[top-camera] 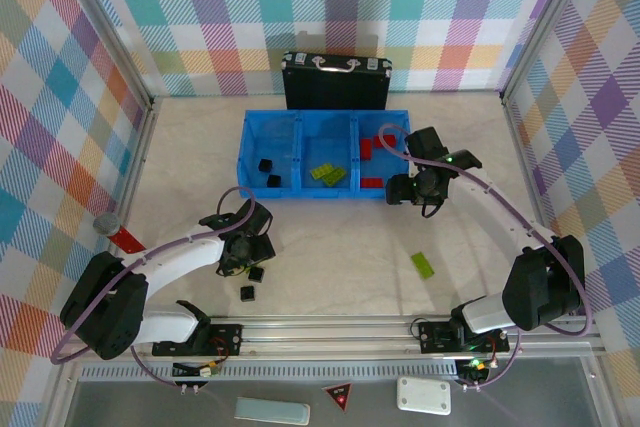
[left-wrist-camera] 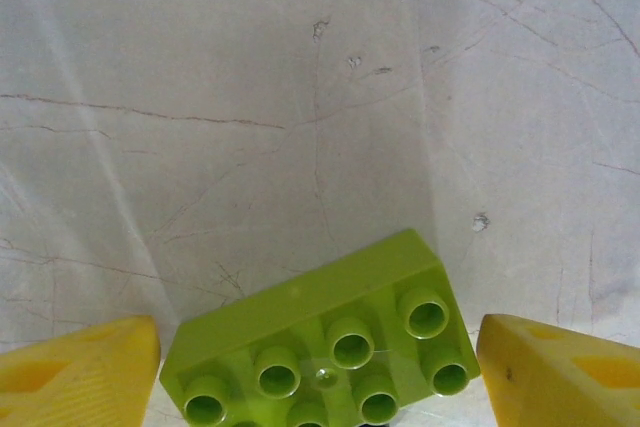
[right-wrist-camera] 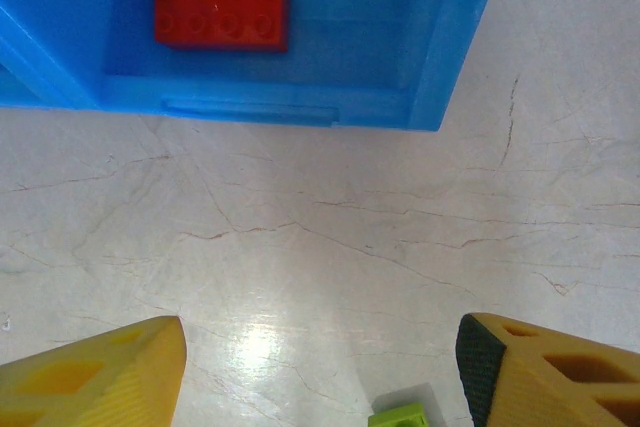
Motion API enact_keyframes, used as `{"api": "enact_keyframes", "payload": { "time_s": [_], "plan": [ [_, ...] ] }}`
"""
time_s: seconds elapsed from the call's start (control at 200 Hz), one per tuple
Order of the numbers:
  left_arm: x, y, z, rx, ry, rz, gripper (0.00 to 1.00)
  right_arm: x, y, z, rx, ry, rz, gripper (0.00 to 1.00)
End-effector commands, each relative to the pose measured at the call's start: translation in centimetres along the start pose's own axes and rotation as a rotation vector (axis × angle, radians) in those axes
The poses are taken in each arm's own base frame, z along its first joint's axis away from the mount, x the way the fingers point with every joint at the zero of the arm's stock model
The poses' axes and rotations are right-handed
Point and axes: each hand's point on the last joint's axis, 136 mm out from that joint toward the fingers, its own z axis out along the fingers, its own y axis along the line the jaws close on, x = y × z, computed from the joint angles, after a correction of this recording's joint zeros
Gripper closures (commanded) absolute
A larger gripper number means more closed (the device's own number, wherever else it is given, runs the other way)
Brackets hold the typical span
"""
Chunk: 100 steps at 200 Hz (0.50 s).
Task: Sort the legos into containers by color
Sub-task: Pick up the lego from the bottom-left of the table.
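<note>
No lettering or number is legible; a red triangular mark point(top-camera: 338, 396) sits on the grey front ledge point(top-camera: 120, 402).

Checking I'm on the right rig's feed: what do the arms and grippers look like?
Left arm and right arm: black joint housings, white links, a looping lilac cable along each. Left gripper and right gripper: chunky yellow wedge fingers, one right finger black-padded.

Bright-blue tray point(top-camera: 320, 194), frame centre, with red, lime-green and black legos point(top-camera: 327, 174); pastel plaid walls point(top-camera: 200, 7); cream veined table point(top-camera: 340, 247); yellow fingers point(left-wrist-camera: 80, 372).
</note>
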Motion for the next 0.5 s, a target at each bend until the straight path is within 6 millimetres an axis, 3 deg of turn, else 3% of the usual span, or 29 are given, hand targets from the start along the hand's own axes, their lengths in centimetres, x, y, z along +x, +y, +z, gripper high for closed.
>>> {"api": "enact_keyframes", "payload": {
  "time_s": [0.0, 0.495],
  "plan": [
    [0.92, 0.23, 0.48, -0.008, 0.021, 0.001, 0.2, 0.68, -0.08, -0.67, -0.001, 0.005, 0.007, 0.27],
    [0.75, -0.2, 0.4, -0.001, 0.016, 0.017, 0.3, 0.74, -0.08, -1.44, -0.006, -0.008, 0.012, 0.28]
  ]
}}
